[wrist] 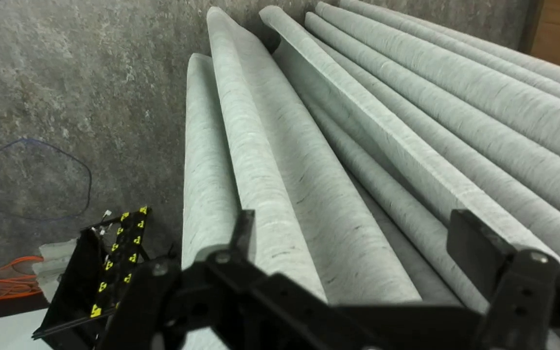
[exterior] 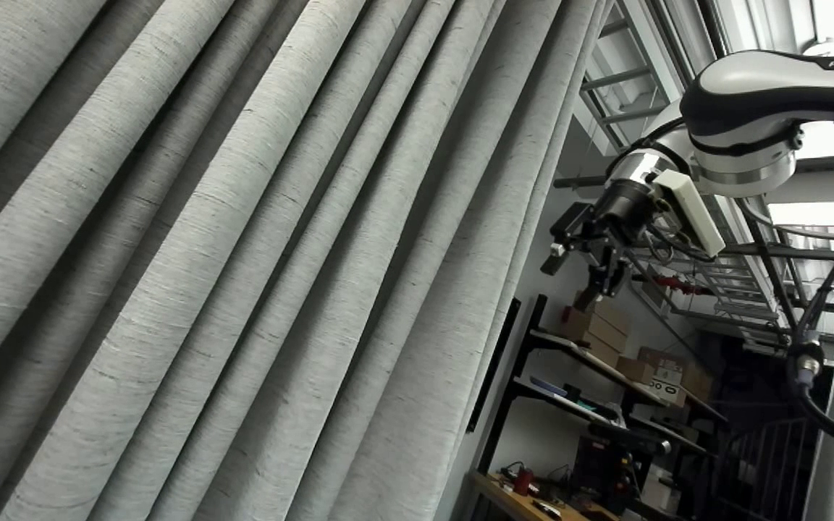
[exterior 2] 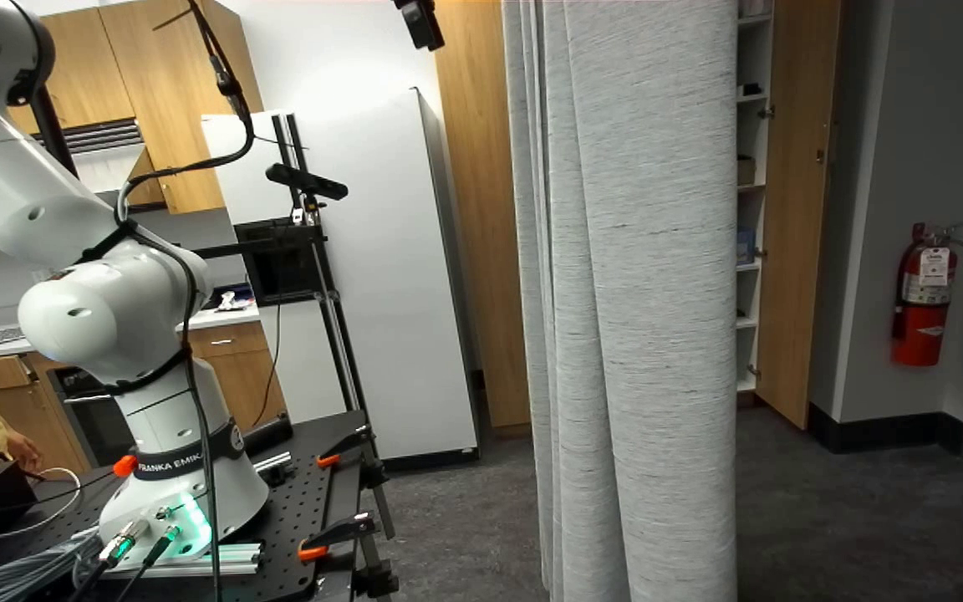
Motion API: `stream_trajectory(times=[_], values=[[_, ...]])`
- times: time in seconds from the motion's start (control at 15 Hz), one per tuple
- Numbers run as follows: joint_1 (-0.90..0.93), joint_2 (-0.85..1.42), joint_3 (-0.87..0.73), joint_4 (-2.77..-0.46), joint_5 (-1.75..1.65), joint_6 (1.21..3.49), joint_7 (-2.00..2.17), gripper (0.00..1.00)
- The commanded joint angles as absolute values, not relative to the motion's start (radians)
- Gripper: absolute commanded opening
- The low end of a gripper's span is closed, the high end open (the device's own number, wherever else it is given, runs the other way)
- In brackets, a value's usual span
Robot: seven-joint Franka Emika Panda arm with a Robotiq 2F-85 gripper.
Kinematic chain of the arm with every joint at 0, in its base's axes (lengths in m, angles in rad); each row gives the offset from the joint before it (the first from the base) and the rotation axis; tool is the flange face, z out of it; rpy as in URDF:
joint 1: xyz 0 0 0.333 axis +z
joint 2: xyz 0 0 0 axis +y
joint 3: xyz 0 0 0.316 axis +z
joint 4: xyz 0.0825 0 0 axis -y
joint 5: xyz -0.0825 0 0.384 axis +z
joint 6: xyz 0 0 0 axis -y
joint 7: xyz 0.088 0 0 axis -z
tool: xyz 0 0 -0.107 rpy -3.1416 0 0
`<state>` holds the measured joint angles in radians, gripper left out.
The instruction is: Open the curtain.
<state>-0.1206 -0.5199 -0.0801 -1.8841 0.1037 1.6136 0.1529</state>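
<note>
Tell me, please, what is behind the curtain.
In an exterior view, a tall wooden panel shows past one edge of the curtain, and shelves with an open wooden door past the other. Whatever lies directly behind the curtain is covered, so I cannot tell.

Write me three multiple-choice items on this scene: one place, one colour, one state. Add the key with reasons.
1. In an exterior view, where does the fire extinguisher appear relative to the curtain?
A) Left
B) Right
C) Directly above

2. What colour is the curtain?
A) Red
B) Dark blue
C) Light grey

3. How does the tool stand?
A) Open
B) Shut
C) Clamped on the curtain

1 B, it hangs on the wall past the curtain's right edge.
2 C, its cloth looks light grey in both exterior views.
3 A, the wrist view shows its jaws wide apart.
</note>
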Motion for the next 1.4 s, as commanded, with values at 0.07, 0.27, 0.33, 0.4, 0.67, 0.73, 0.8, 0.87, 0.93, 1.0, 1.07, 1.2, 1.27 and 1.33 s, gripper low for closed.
stream_trajectory(times=[0.07, 0.27, 0.33, 0.4, 0.67, 0.73, 0.8, 0.87, 0.93, 1.0, 1.07, 1.2, 1.27, 1.33], values=[[-0.146, -0.425, -0.091, -1.723, 0.087, 1.612, 0.203, 1.0], [-0.159, -0.402, -0.104, -1.669, 0.084, 1.618, 0.225, 1.0], [-0.163, -0.396, -0.109, -1.655, 0.084, 1.62, 0.233, 1.0], [-0.167, -0.39, -0.113, -1.641, 0.086, 1.619, 0.239, 1.0], [-0.158, -0.412, -0.117, -1.678, 0.101, 1.619, 0.217, 1.0], [-0.157, -0.412, -0.117, -1.68, 0.101, 1.619, 0.217, 1.0], [-0.157, -0.412, -0.116, -1.681, 0.101, 1.619, 0.217, 1.0], [-0.157, -0.412, -0.115, -1.681, 0.101, 1.619, 0.217, 1.0], [-0.157, -0.412, -0.116, -1.681, 0.101, 1.619, 0.217, 1.0], [-0.166, -0.408, -0.108, -1.683, 0.086, 1.647, 0.241, 1.0], [-0.17, -0.402, -0.108, -1.676, 0.079, 1.646, 0.25, 1.0], [-0.178, -0.385, -0.109, -1.662, 0.066, 1.635, 0.272, 1.0], [-0.182, -0.374, -0.111, -1.658, 0.055, 1.629, 0.281, 1.0], [-0.188, -0.368, -0.119, -1.659, 0.045, 1.623, 0.285, 1.0]])
